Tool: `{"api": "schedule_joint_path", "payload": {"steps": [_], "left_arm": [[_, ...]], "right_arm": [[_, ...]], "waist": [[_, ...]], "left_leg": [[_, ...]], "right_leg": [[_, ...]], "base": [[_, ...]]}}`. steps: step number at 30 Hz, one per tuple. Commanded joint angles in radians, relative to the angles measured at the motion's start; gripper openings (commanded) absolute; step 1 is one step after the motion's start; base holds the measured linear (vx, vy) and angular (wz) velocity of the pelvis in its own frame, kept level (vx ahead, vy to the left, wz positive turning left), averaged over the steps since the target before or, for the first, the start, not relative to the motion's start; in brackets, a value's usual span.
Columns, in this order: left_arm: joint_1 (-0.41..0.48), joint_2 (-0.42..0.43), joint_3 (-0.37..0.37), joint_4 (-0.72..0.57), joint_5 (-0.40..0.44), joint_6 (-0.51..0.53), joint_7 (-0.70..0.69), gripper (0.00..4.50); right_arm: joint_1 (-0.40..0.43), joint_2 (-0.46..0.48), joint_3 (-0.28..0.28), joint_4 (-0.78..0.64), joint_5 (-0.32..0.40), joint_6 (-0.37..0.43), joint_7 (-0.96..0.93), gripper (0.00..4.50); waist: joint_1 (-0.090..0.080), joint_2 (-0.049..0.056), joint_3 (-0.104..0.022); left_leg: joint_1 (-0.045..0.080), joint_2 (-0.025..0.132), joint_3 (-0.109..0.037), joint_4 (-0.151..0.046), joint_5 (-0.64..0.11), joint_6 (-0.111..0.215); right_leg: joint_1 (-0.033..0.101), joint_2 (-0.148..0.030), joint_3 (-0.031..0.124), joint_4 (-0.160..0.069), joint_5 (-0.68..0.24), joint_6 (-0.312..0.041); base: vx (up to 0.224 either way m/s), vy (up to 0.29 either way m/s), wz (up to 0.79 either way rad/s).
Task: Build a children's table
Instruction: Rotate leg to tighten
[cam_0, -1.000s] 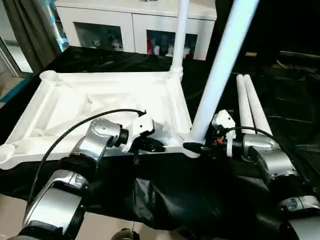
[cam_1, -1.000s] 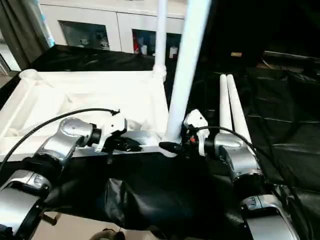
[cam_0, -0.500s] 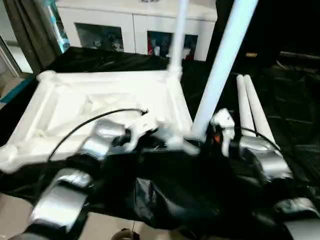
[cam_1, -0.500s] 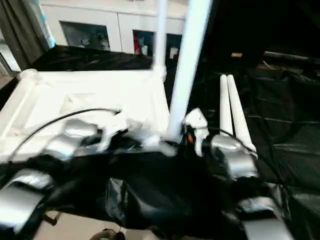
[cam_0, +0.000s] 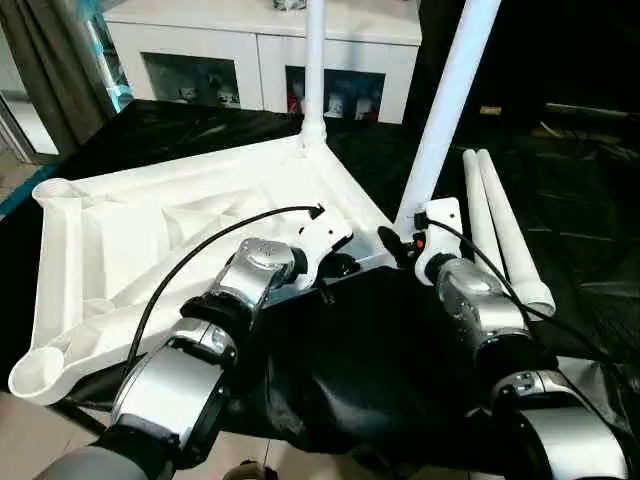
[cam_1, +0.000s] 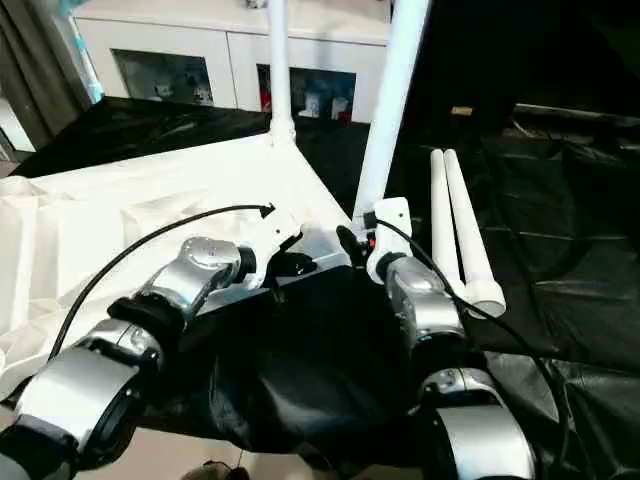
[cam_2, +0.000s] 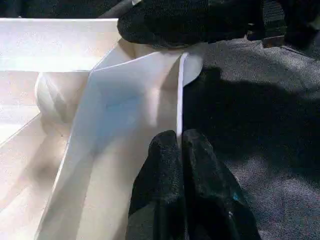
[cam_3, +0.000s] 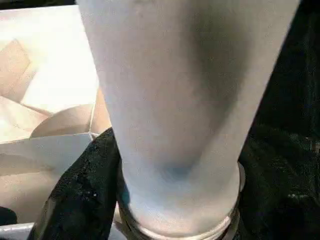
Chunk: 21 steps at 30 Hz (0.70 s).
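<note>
Here the children's table lies upside down on a black cloth, its white tabletop showing the ribbed underside and the raised rim, with an empty round socket at the near left corner and another at the far left. Two legs already stand upright in sockets: one at the far corner and a nearer one at the corner by the right arm; two more legs lie side by side on the cloth, just beside the tabletop. The left gripper is pinched down tight on the thin rim edge, fingers nearly meeting. The right gripper clasps the base of the nearer leg, its fingers spread to that tube's width, close above the socket collar. Judging by the thin moulded plastic, the tabletop is probably light and stiff across the ribs but springy along the rim, so a pinch there steadies it more than it lifts it. The legs look hollow, smooth and slippery; low down by the socket seems the best hold, since a grip higher up would likely lever the joint.
</note>
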Motion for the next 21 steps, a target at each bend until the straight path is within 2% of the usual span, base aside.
{"api": "schedule_joint_path", "payload": {"steps": [1,4,5,6,7,9,11,13,16,19,21], "left_arm": [[-0.023,-0.015,0.024,-0.031,-0.03,-0.067,0.007,0.0],[-0.009,0.005,0.015,-0.048,-0.03,-0.107,-0.045,0.0],[0.009,0.024,0.011,-0.07,-0.039,-0.129,-0.108,0.0],[0.018,0.035,0.01,-0.083,-0.045,-0.133,-0.145,0.0],[0.023,0.043,0.009,-0.091,-0.049,-0.134,-0.167,0.0],[0.04,0.066,0.004,-0.116,-0.059,-0.136,-0.228,0.0],[0.067,0.107,-0.013,-0.152,-0.062,-0.145,-0.308,0.0],[0.081,0.127,-0.02,-0.171,-0.067,-0.148,-0.351,0.0],[0.113,0.17,-0.029,-0.217,-0.087,-0.148,-0.456,0.0],[0.133,0.2,-0.026,-0.247,-0.094,-0.147,-0.514,0.0],[0.142,0.218,-0.026,-0.264,-0.096,-0.141,-0.544,0.0]], "right_arm": [[0.018,0.049,0.058,0.006,-0.002,-0.022,0.119,3.44],[0.027,0.02,0.076,-0.014,-0.007,-0.04,0.182,3.79],[0.046,-0.014,0.099,-0.045,-0.004,-0.035,0.278,3.79],[0.058,-0.034,0.114,-0.061,-0.005,-0.037,0.331,3.79],[0.065,-0.048,0.124,-0.071,-0.006,-0.039,0.364,3.79],[0.091,-0.089,0.154,-0.111,-0.002,-0.04,0.467,3.79],[0.126,-0.153,0.186,-0.182,0.018,-0.021,0.603,3.79],[0.138,-0.181,0.192,-0.215,0.032,-0.003,0.664,3.79],[0.155,-0.231,0.197,-0.269,0.053,0.026,0.758,3.79],[0.167,-0.263,0.194,-0.299,0.063,0.044,0.805,3.79],[0.172,-0.272,0.194,-0.309,0.068,0.048,0.821,3.79]], "waist": [[-0.006,-0.007,-0.066],[-0.004,-0.009,-0.068],[-0.004,-0.01,-0.068],[0.002,-0.011,-0.069],[0.003,-0.011,-0.069],[0.006,-0.01,-0.075],[0.008,-0.011,-0.074],[0.01,-0.009,-0.076],[0.01,-0.01,-0.072],[0.012,-0.009,-0.069],[0.013,-0.008,-0.067]], "left_leg": [[0.037,0.065,-0.045,-0.079,-0.294,0.008],[0.035,0.065,-0.045,-0.078,-0.274,0.024],[0.034,0.066,-0.043,-0.076,-0.263,0.032],[0.03,0.066,-0.042,-0.074,-0.24,0.049],[0.028,0.067,-0.04,-0.072,-0.227,0.058],[0.026,0.068,-0.039,-0.066,-0.167,0.084],[0.023,0.069,-0.038,-0.063,-0.148,0.107],[0.027,0.071,-0.037,-0.061,-0.146,0.12],[0.027,0.072,-0.036,-0.063,-0.165,0.114],[0.032,0.075,-0.036,-0.068,-0.207,0.088],[0.036,0.077,-0.037,-0.072,-0.236,0.059]], "right_leg": [[0.031,-0.078,0.046,-0.089,-0.244,-0.214],[0.034,-0.078,0.045,-0.088,-0.223,-0.216],[0.034,-0.077,0.046,-0.085,-0.202,-0.222],[0.04,-0.076,0.044,-0.081,-0.175,-0.226],[0.041,-0.074,0.044,-0.077,-0.153,-0.228],[0.043,-0.073,0.041,-0.064,-0.065,-0.252],[0.045,-0.072,0.039,-0.058,-0.027,-0.268],[0.042,-0.071,0.039,-0.056,-0.017,-0.283],[0.04,-0.072,0.04,-0.059,-0.05,-0.289],[0.035,-0.073,0.042,-0.067,-0.125,-0.279],[0.031,-0.074,0.044,-0.071,-0.173,-0.27]], "base": [[0.0,0.0,0.0],[0.0,0.0,0.0],[0.0,0.0,0.0],[0.0,0.0,0.0],[0.0,0.0,0.0],[0.0,0.0,0.0],[0.0,0.0,0.0],[0.0,0.0,0.0],[0.0,0.0,0.0],[0.0,0.0,0.0],[0.0,0.0,0.0]]}}
